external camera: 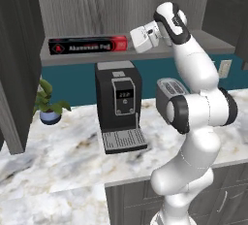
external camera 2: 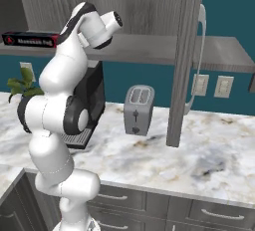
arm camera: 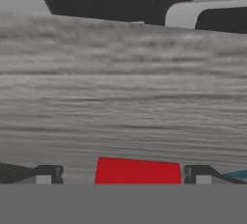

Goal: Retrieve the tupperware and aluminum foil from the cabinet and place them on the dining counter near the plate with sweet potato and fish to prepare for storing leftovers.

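From the left base view, the aluminum foil (external camera: pixel 88 46) lies lengthwise along the shelf of the cabinet (external camera: pixel 203 42), directly above the coffee machine (external camera: pixel 118 105), its long axis running left to right and its red end turned toward the arm. The hand is raised to shelf height just right of that red end, up above the toaster (external camera: pixel 169 92) that stands beside the coffee machine; the fingers themselves are tucked behind the white hand body here, so their spread is not readable from this side. Over to the right base view: the foil box (external camera 2: pixel 31 39) pokes out to the left behind the arm, still above the coffee machine (external camera 2: pixel 89 103), with the hand turned toward the box's red end. Now the hand view, and this is the telling one: the gripper (arm camera: pixel 123 175) has its two dark tips standing wide apart, nothing between them but the red end of the foil (arm camera: pixel 138 171) sitting low and centred in the gap, against the wood-grain shelf board of the cabinet. So the box's end lies straight ahead between the jaws, and its length runs away from the hand. The call looks like a short push forward and a close across the narrow width of the box, not yet begun.
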